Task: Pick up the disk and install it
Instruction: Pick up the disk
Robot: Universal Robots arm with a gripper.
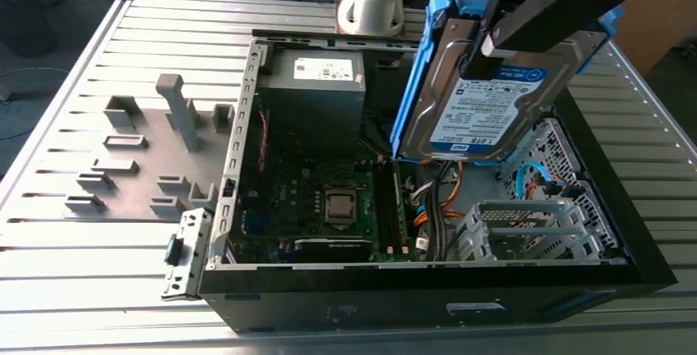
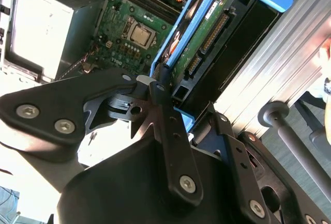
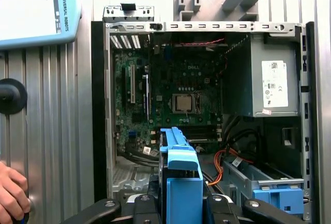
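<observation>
The disk [image 1: 479, 114] is a silver drive with a white-and-blue label and blue side rails. It hangs on edge, tilted, above the right side of the open computer case [image 1: 436, 290] in the exterior view. My gripper [image 1: 499, 51] is shut on its upper part, black fingers pressing both faces. In the first wrist view the disk's blue rail [image 3: 181, 180] sits between my fingers [image 3: 149, 206], over the case interior. In the second wrist view the disk's green circuit board [image 2: 207, 32] shows edge-on beyond the gripper [image 2: 189, 105].
Inside the case lie the motherboard [image 1: 326, 200], a grey power-supply box [image 1: 316, 86] and a silver drive cage [image 1: 523, 228]. A bare blue bracket [image 3: 282, 193] sits in a bay. Grey fixtures [image 1: 179, 114] stand at the exterior view's left. A person's hand [image 3: 11, 193] rests beside the case.
</observation>
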